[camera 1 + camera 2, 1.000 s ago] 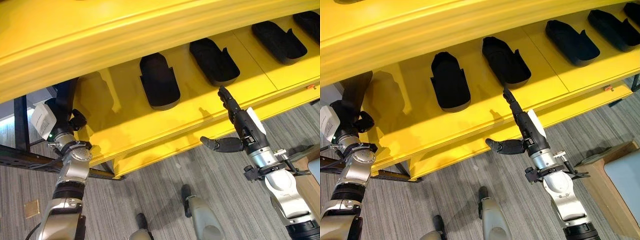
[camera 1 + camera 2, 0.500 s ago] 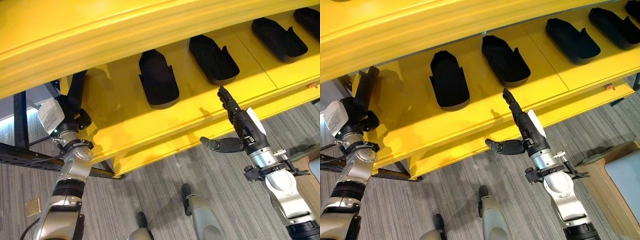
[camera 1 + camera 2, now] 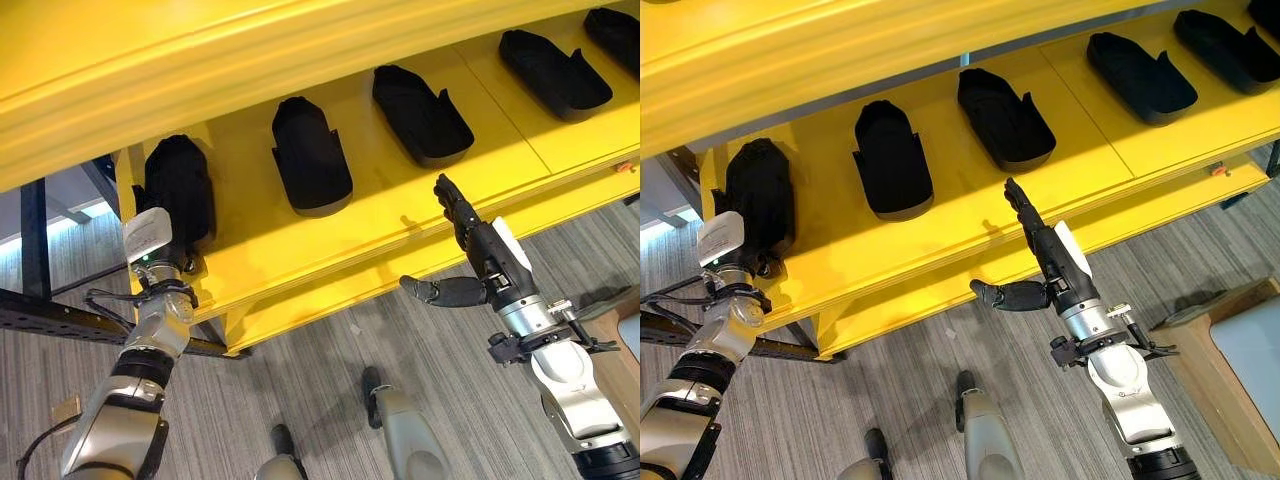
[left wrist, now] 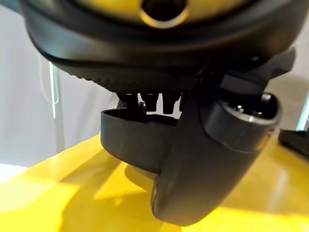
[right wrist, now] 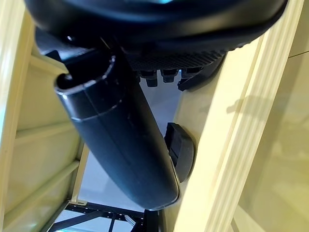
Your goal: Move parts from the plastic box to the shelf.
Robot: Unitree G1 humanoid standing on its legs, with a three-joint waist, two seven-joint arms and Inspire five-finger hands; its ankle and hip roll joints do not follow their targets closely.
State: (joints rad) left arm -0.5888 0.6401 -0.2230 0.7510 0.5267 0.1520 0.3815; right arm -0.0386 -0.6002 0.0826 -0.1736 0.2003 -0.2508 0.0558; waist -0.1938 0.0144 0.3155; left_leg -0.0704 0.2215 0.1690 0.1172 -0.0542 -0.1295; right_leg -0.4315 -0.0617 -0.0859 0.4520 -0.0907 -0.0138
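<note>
**Placing a part at the shelf's left end**

Yellow shelf (image 3: 380, 215): a row of black parts lies along it. Leftmost part (image 3: 178, 190) sits at the shelf's left end, near the front edge, with the left hand (image 3: 160, 262) at its near end. Wrist view shows the part's rim past the fingers; whether they clasp it, cannot tell.

Right hand (image 3: 470, 262) hangs before the front edge, fingers straight, thumb splayed, empty.

Judgement: set-down step. Next: free the part, draw the left hand back.
</note>
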